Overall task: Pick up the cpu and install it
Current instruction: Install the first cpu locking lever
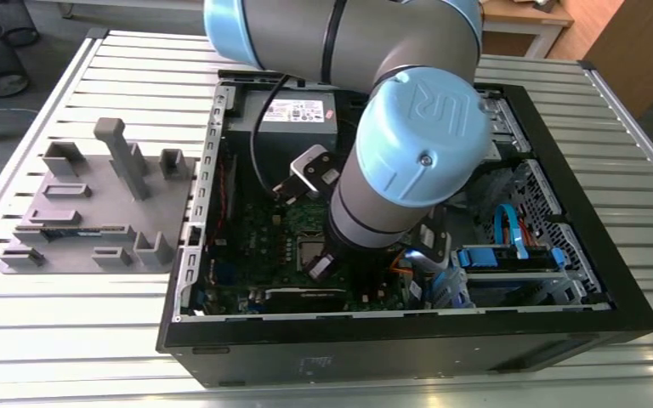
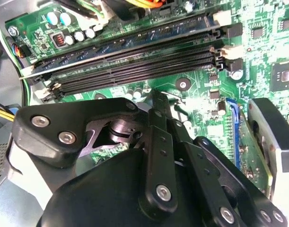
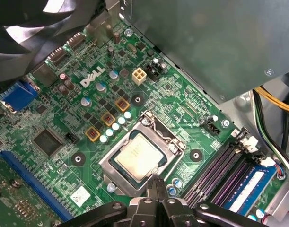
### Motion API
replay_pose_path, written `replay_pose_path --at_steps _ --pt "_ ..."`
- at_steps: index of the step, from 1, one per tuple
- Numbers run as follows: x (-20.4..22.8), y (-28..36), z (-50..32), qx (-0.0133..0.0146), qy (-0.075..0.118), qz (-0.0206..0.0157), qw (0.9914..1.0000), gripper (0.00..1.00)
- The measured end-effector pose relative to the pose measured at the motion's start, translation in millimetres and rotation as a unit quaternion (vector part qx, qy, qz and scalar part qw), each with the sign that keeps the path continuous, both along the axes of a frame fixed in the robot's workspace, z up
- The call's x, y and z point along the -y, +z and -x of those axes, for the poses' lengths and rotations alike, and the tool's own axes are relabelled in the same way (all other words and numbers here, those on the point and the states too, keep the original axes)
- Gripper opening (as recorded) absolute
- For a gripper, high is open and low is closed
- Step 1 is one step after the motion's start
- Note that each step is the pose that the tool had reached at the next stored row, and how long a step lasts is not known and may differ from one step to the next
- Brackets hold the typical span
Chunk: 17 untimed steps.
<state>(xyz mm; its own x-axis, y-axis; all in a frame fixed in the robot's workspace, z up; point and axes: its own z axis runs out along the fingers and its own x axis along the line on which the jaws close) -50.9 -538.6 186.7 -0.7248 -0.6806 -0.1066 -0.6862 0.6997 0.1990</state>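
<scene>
The cpu [image 3: 135, 158], a small square chip with a silvery top, lies flat in the socket on the green motherboard [image 3: 54, 118]. The metal socket frame [image 3: 170, 138] surrounds it. My gripper [image 3: 156, 182] hangs just beyond one corner of the socket, its black fingers brought together to a narrow tip with nothing between them. In the second wrist view the gripper [image 2: 157, 100] points down at the board, close to the memory slots [image 2: 135, 64]. In the exterior view the gripper [image 1: 320, 265] is deep inside the black computer case [image 1: 417, 348], under the arm's big wrist joint.
A grey power supply box [image 1: 292, 115] fills the case's far end. Blue cables and a drive bay [image 1: 513, 255] sit at the exterior view's right. An expansion card [image 2: 258, 142] stands beside the gripper. A grey parts fixture [image 1: 88, 208] rests on the slatted table at the exterior view's left.
</scene>
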Motion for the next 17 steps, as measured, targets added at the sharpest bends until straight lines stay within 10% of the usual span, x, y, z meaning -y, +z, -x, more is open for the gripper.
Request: replay_pose_path --at_steps 17 --pt "0.4 -0.5 -1.7 0.0001 0.000 -0.0003 1.00000 0.11"
